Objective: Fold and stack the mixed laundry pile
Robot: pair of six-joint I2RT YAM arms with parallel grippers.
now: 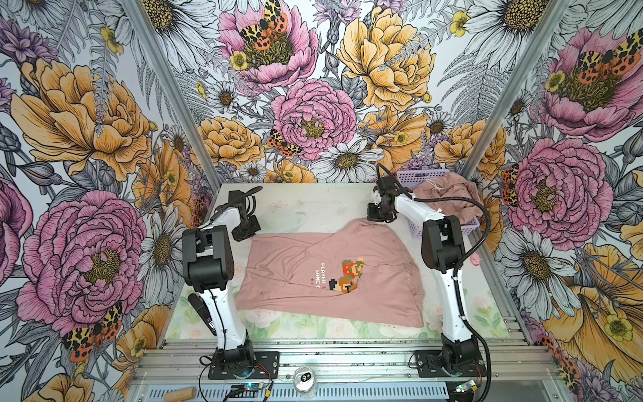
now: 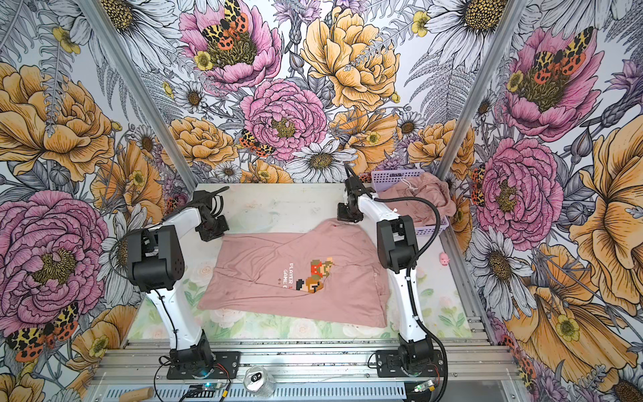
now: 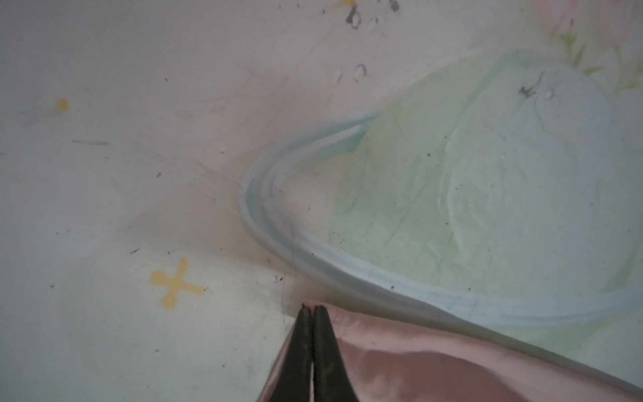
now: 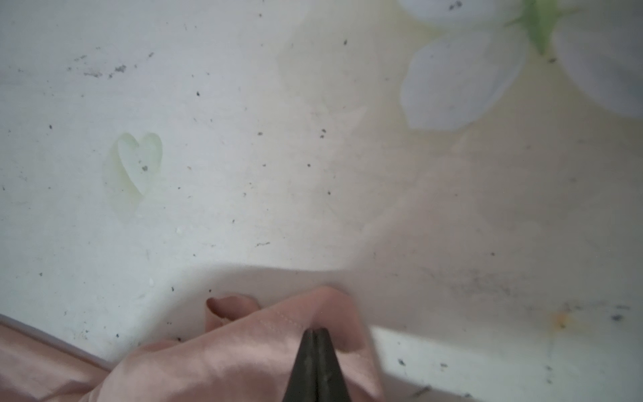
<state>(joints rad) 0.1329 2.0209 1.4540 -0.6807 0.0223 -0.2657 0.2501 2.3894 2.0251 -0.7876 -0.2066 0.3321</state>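
The T-shirt [image 1: 295,268] lies spread mid-surface. The left gripper [image 3: 312,308] is closed on its far-left corner and the right gripper [image 4: 316,330] on its raised far edge, likely to tension the cloth for folding.

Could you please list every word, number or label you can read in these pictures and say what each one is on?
"PLAYER 1": white print on the pink T-shirt, readable in both top views.
"GAME": the line beneath it; what follows is cut off by a fold.
Dark label on the basket rim: too small to read.
Sticker on the left arm: too small to read.
Wrist views: no text.
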